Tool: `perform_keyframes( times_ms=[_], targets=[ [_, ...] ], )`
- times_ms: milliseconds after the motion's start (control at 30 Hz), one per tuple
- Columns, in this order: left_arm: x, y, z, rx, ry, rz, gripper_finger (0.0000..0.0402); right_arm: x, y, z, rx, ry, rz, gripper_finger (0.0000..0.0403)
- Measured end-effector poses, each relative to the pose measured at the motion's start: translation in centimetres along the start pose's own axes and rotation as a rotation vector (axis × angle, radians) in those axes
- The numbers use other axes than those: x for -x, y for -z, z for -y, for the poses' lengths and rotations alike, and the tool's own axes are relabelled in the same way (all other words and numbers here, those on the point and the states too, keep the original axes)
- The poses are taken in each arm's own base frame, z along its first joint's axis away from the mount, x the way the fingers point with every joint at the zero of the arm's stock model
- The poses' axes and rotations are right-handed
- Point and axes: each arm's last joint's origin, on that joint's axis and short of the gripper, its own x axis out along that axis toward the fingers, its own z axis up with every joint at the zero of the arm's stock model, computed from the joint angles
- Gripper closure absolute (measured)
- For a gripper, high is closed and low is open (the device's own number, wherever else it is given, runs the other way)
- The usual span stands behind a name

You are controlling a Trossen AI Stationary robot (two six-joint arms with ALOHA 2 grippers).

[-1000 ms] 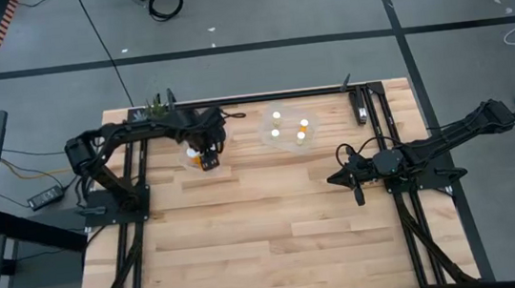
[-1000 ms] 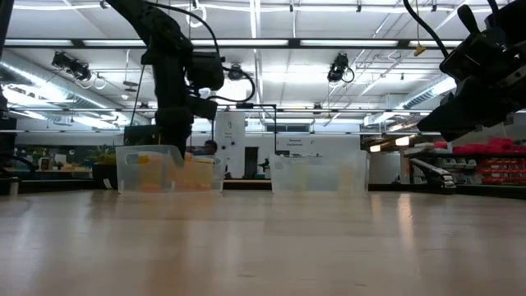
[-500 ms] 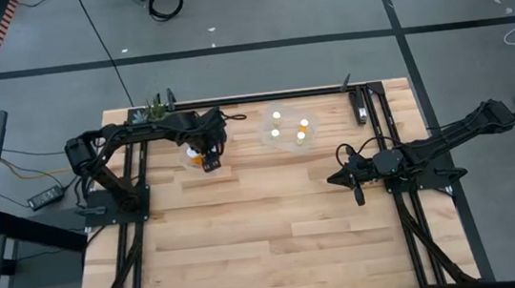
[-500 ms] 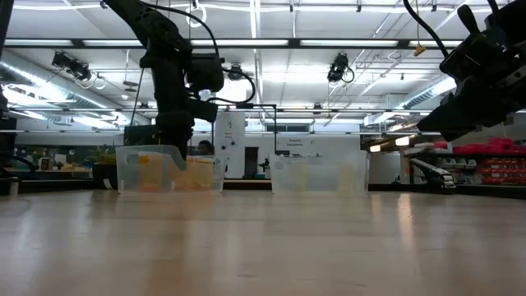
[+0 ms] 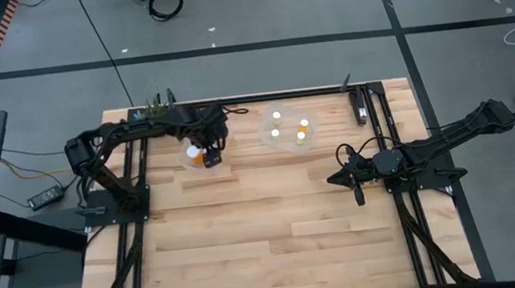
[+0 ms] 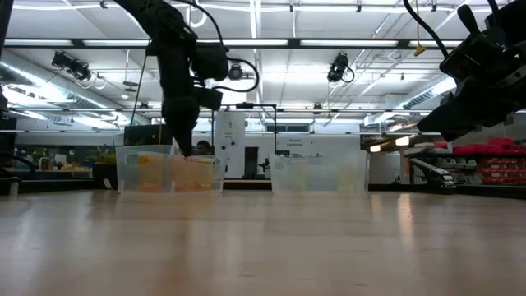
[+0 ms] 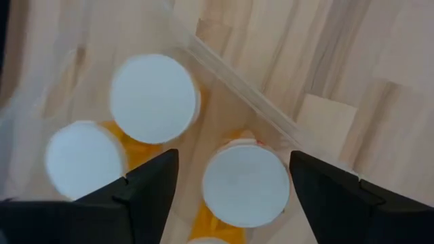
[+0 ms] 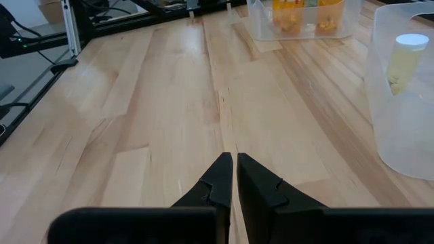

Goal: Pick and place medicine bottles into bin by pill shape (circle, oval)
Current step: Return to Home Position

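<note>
At the table's [image 5: 277, 238] right edge, the right gripper [image 8: 234, 157] is parked pinched shut, unneeded. Farther back, the left gripper [image 7: 234, 161] is held wide and empty over the left bin [image 6: 131, 168], so the medicine bottles [image 7: 154, 99] stood inside are cleared on lifting.

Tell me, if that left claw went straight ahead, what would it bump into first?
Most likely the white-capped medicine bottle in the clear bin; it sits right between the open fingers of the left gripper.

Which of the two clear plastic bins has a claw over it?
The left-side clear plastic bin, packed with amber white-capped bottles: the open left claw hangs above it. The other bin has no claw over it.
</note>
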Motion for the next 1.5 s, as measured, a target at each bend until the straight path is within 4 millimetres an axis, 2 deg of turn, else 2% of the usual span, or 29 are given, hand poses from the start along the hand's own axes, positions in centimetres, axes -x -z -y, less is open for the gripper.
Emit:
perform_keyframes(
  times_ms=[233,367,500,633,1033,1500],
  targets=[
    [2.1,-0.9,-0.1,-0.011,0.0,0.056,0.0128,0.0,0.0,0.0,0.0,0.0,0.0,0.0372],
    [4.0,-0.6,0.2,-0.022,0.029,0.124,0.0144,0.0,0.0,0.0,0.0,0.0,0.0,0.0372],
    [6.0,-0.1,1.1,-0.046,0.087,0.257,0.0163,0.0,0.0,0.0,0.0,0.0,0.0,0.0372],
    [7.0,0.8,2.4,-0.067,0.109,0.405,0.0183,0.0,0.0,0.0,0.0,0.0,0.0,0.0372],
    [7.6,4.8,4.6,-0.076,0.164,0.646,0.0227,0.0,0.1,0.0,0.002,0.003,-0.01,0.0372],
    [7.4,9.1,6.0,-0.083,0.199,0.82,0.0228,0.0,0.1,0.0,0.003,0.003,-0.01,0.0372]
  ],
)
